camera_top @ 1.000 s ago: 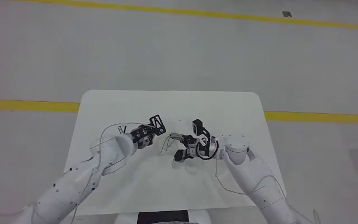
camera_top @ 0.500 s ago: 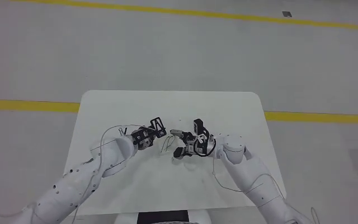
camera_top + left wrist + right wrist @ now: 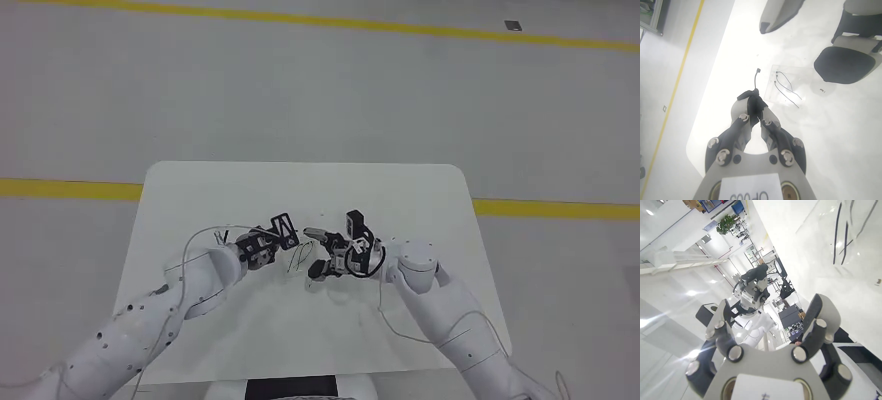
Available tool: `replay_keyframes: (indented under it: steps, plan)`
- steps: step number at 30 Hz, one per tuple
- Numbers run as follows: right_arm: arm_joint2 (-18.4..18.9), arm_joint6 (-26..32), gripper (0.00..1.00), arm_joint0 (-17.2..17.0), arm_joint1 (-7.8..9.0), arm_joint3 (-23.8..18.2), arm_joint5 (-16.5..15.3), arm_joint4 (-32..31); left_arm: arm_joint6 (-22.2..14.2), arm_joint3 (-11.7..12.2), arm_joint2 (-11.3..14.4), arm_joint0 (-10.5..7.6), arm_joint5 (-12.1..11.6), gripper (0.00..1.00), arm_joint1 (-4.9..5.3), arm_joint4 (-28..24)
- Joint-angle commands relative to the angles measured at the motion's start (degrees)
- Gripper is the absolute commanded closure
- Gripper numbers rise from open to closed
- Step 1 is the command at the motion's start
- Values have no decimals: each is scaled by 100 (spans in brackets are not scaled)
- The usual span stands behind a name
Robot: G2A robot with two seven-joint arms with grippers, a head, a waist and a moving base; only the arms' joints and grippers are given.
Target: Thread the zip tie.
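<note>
Since 1 s ago the R gripper [image 3: 316, 257] has slid toward 9 o'clock, closing on the L gripper [image 3: 277, 231], which barely shifted. Progress looks early: one zip tie [image 3: 755, 80] is picked up, but there's no loop yet and the tail isn't fed thru the head. L jaws are pinched tight on the strap, head end sticking out past the tips. The R gripper, at 3 o'clock of L, is spread wide w/ nothing in it. Spare ties [image 3: 786, 94] lie on a clear sheet [image 3: 772, 94] on the table [image 3: 400, 200], btw the two.

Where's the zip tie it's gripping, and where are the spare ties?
zip tie [image 3: 755, 80]: left wrist view, on its strap, below the head.
spare ties [image 3: 792, 91]: left wrist view, on a strap's middle.
</note>
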Motion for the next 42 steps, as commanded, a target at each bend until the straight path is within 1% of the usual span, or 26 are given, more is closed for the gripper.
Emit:
replay_keyframes:
  steps: [1,2,3,4,5,6,8,10,18,26,31,34,39,42]
  plan:
    - [-17,-65,0,19,-9,29,-2,60,11,-6,8,2,1,100,12,3]
    - [-28,-93,0,27,-14,41,-2,87,15,-9,14,2,1,100,19,5]
    - [-34,-117,9,44,-18,61,-2,111,20,-10,18,2,1,100,26,3]
    - [-47,-131,20,71,-23,98,-2,144,27,-14,26,3,1,100,35,-2]
    - [-59,-140,38,91,-28,125,-2,168,34,-18,38,2,1,100,43,2]
    - [-72,-148,50,110,-32,145,-2,183,38,-19,46,-1,1,100,51,1]
    - [-100,-165,53,141,-40,183,-2,217,49,-22,64,-9,1,100,70,-13]
    - [-117,-176,60,175,-47,223,-2,244,58,-20,81,-22,1,100,89,-33]
    - [-149,-187,68,241,-70,328,-28,325,90,17,178,-110,1,100,167,-146]
    - [-168,-182,70,266,-89,389,-102,355,76,39,289,-198,1,100,227,-214]
    - [-168,-191,76,276,-97,400,-128,366,79,50,396,-263,1,100,264,-226]
    - [-167,-214,76,282,-102,402,-139,374,78,49,451,-299,1,100,288,-229]
    - [-168,-224,80,280,-108,384,-143,377,77,51,508,-343,1,100,324,-261]
    - [-174,-221,85,278,-111,377,-141,368,84,50,533,-363,1,100,343,-283]
